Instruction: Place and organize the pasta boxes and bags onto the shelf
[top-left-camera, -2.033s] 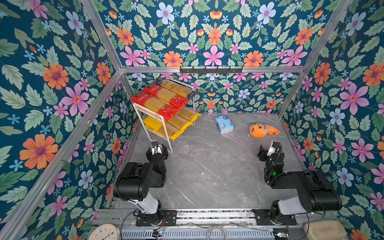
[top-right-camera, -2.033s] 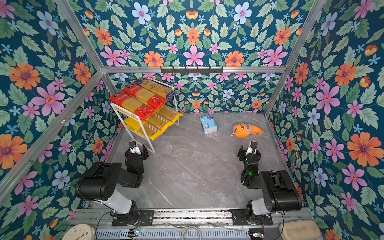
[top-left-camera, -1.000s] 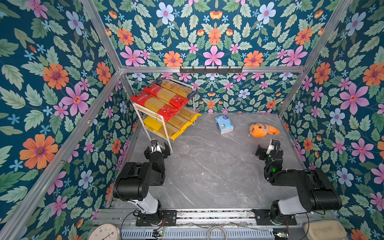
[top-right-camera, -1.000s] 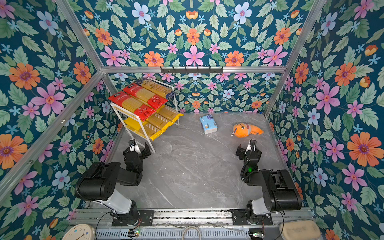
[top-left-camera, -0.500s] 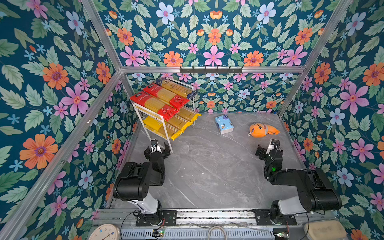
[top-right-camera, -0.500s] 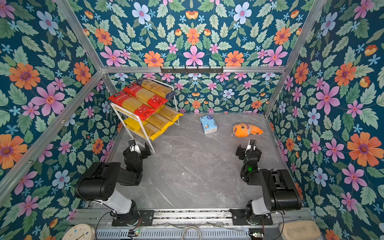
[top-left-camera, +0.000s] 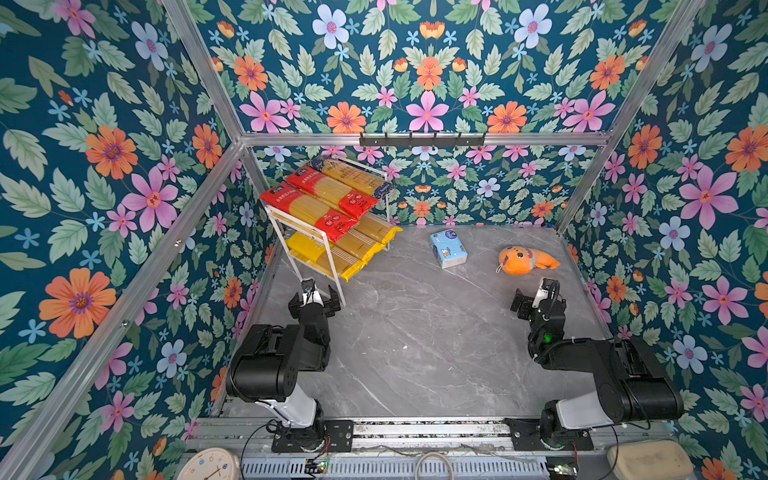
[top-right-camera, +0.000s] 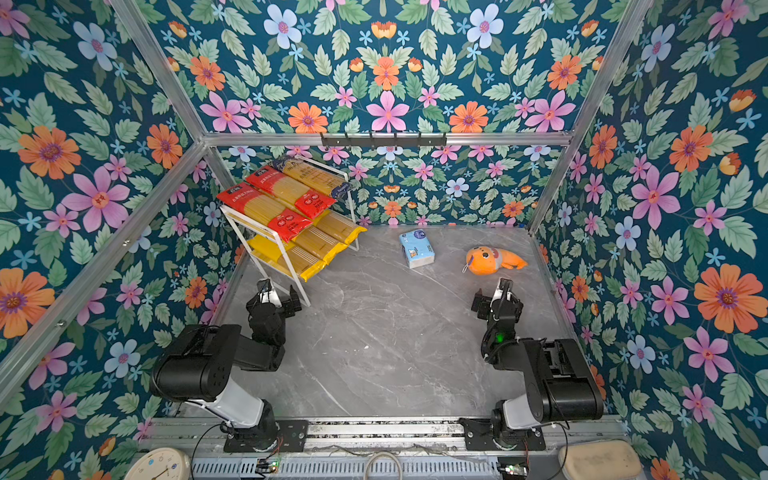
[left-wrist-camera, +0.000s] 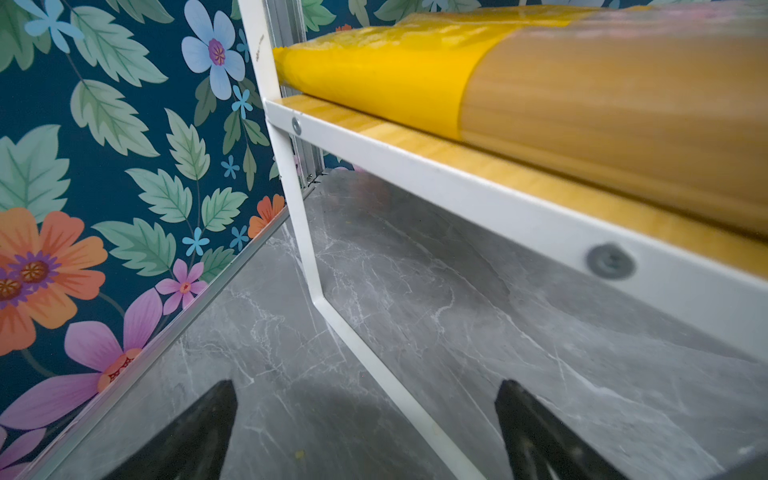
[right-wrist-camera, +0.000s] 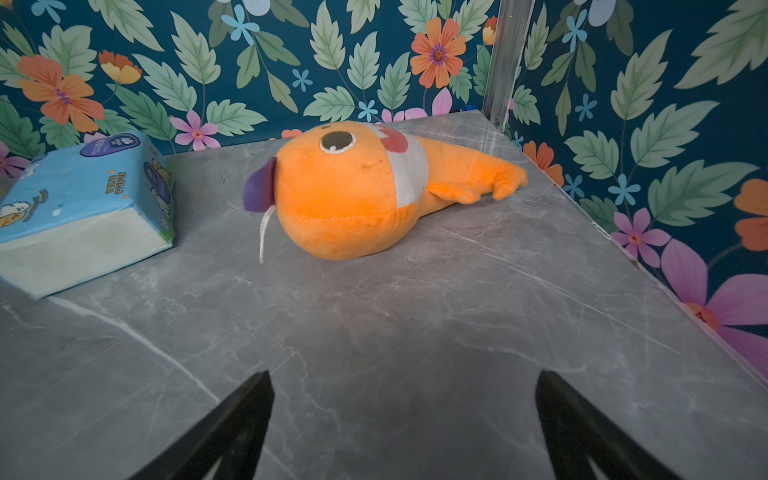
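Floral wallpaper closed in a grey marbled desk (top-left-camera: 415, 332), and the shelf (top-left-camera: 332, 272) stood in its far left corner. By the look of it the job was as good as finished: all six pasta packs (top-right-camera: 266, 212) lay on the shelf and none was on the desk. Two red packs (top-left-camera: 309, 210) and a blue-and-gold pack (top-left-camera: 353, 176) lay side by side on the upper board, and three yellow packs (top-left-camera: 357, 244) lay side by side on the lower one. Every pack stuck out a little past the shelf's right end, so at most some squaring up seemed left. A light-blue tissue pack (top-left-camera: 448, 248) and an orange plush toy (top-left-camera: 525, 260) sat near the back wall, well apart from the shelf; neither belonged to the task.

Both arms were folded low by their bases at the near edge of the desk, forearms pointing toward the back wall. The left claw (top-left-camera: 314, 296) hung close above the desk just beside the shelf's front leg, its jaws spread wide with nothing between them. Its wrist view looked under the lower board, where one yellow pack rested. The right claw (right-wrist-camera: 404, 376) faced the plush toy from a short way off, also spread wide and empty.
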